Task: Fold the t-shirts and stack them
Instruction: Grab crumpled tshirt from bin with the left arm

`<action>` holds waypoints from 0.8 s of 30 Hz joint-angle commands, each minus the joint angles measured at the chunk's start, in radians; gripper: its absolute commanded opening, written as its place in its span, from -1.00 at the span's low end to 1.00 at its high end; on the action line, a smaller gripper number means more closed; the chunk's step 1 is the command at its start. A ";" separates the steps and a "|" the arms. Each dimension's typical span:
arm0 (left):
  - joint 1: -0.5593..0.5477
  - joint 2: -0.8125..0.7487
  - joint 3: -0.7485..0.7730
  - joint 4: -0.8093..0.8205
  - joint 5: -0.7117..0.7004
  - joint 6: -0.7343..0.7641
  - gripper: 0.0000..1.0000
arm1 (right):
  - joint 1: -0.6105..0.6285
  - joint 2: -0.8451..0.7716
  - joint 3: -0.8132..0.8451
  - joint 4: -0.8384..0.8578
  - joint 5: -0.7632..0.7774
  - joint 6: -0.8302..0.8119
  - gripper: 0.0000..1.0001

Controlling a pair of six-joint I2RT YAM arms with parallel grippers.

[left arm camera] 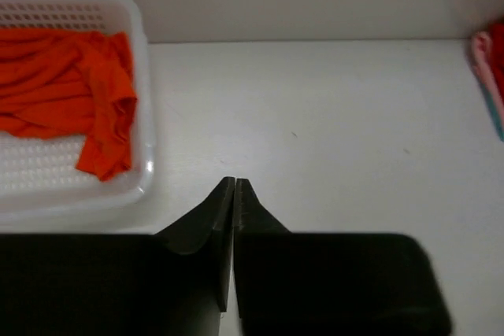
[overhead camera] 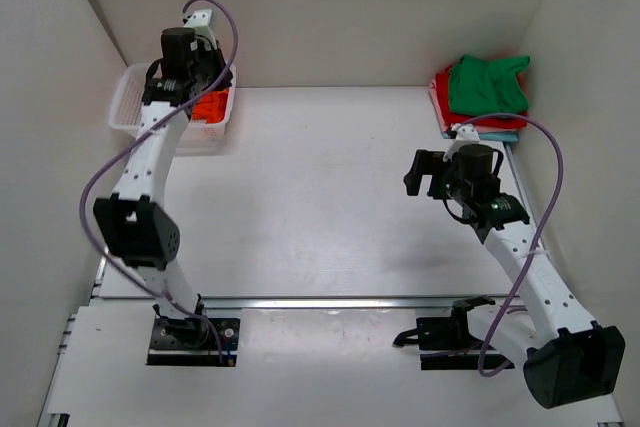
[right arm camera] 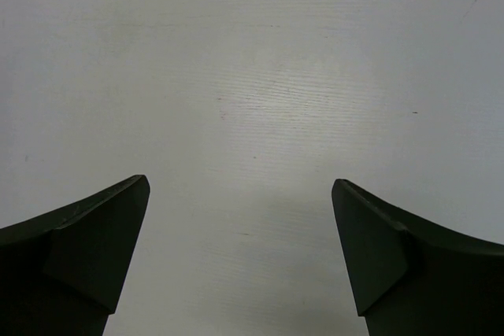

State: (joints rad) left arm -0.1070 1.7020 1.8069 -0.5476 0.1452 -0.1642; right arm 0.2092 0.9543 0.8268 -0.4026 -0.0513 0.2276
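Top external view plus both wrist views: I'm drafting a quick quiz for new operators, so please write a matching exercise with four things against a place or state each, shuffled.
Things:
1. orange t-shirt
2. green t-shirt
3. left gripper
4. right gripper

Places or states:
A. open, above bare table
B. crumpled in the white basket
C. shut, holding nothing
D. on top of the folded stack in the far right corner

Pairs: 1-B, 2-D, 3-C, 4-A
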 commanded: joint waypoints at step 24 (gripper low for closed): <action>0.145 0.864 0.690 0.043 -0.098 -0.201 -0.30 | -0.024 0.141 0.020 0.166 -0.084 -0.047 0.98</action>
State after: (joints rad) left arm 0.0364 2.5786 2.4260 -0.4694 0.0235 -0.3458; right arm 0.2016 1.1110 0.8421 -0.2897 -0.1154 0.1829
